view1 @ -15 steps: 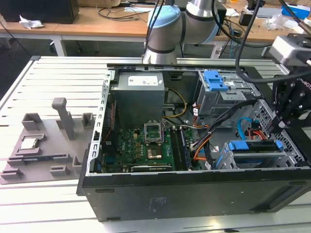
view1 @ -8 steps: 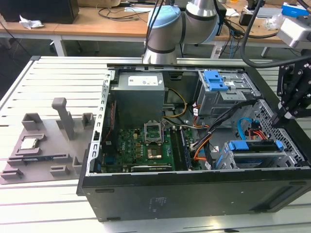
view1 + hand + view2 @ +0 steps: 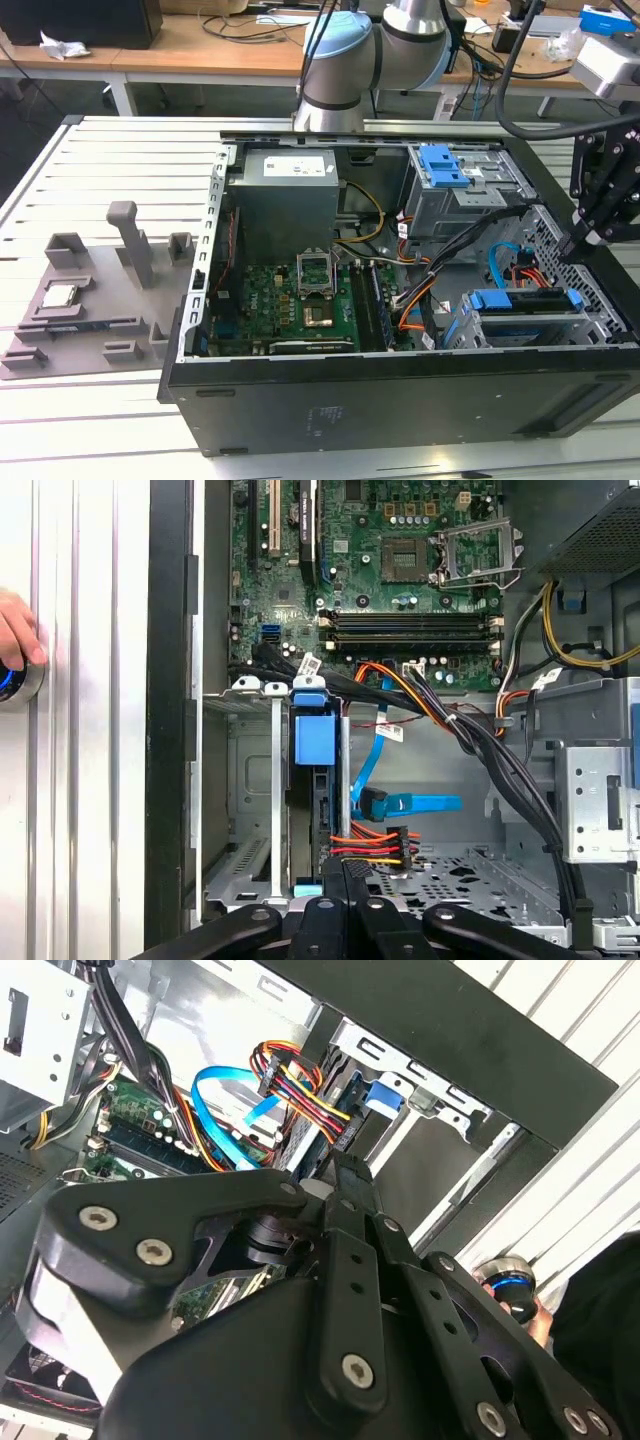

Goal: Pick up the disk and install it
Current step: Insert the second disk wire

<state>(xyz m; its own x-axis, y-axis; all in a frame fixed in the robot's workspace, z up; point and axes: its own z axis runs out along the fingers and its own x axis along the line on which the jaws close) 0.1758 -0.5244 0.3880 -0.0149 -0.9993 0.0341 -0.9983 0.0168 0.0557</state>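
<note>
One blue-framed metal disk seated in steel bay, black gripper fingers pressed together, empty, beside it

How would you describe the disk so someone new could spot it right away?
Start at the open computer case. At its front corner on the exterior view's right stands a metal drive cage. The disk sits in it on edge, marked by its bright blue carrier bracket, unlike the grey metal around it.
</note>
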